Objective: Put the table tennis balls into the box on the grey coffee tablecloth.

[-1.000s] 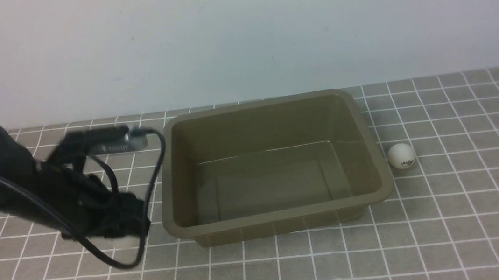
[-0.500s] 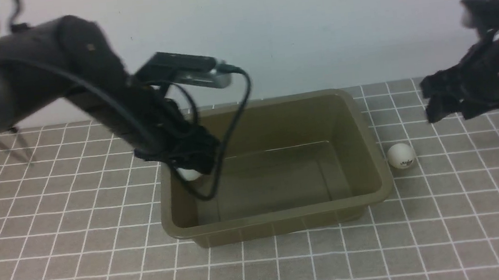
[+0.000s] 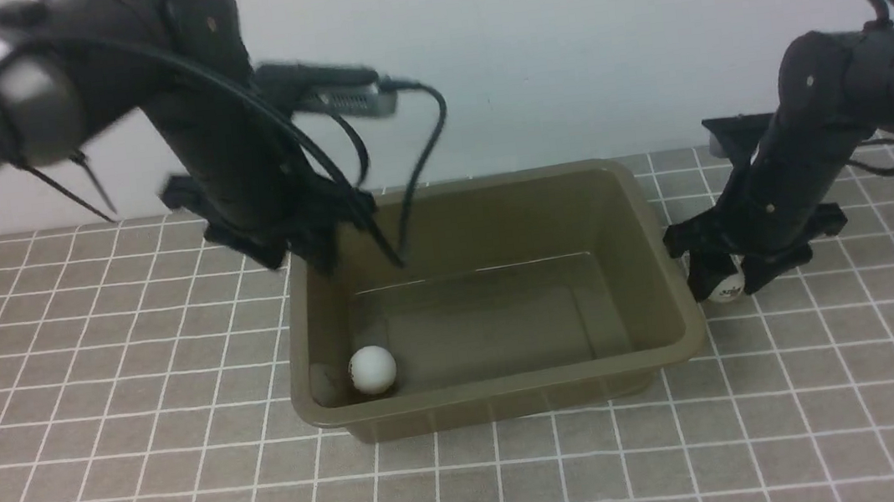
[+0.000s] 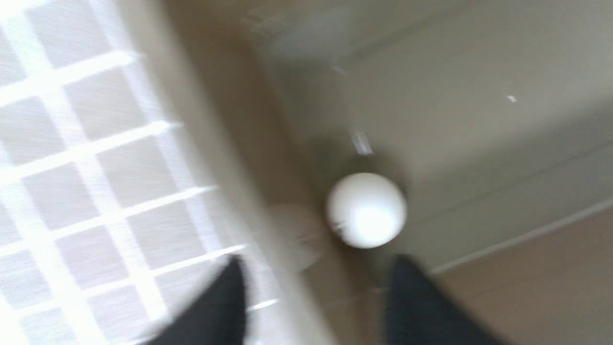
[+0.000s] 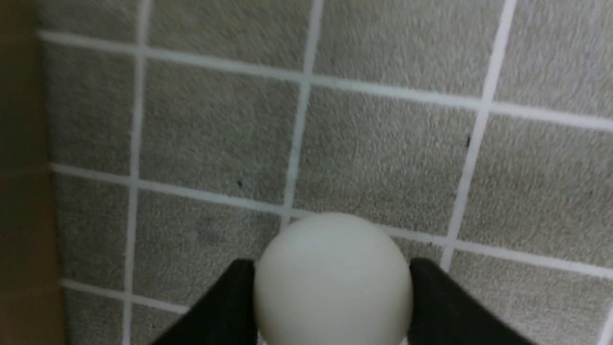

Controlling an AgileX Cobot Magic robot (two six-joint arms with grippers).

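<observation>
Your right gripper (image 3: 725, 280) reaches down to the second ball (image 5: 333, 280), which rests on the grey coffee tablecloth (image 3: 100, 459) just beside the box's (image 3: 504, 385) right wall. Its fingers (image 5: 225, 306) press both flanks, so the grip looks closed, ready for a lift over the rim. Your left gripper (image 3: 303, 255) hangs spread and empty over the box's far-left corner. Its wrist view is blurred, but the first ball (image 3: 372, 370) lies inside, near the front-left corner.
</observation>
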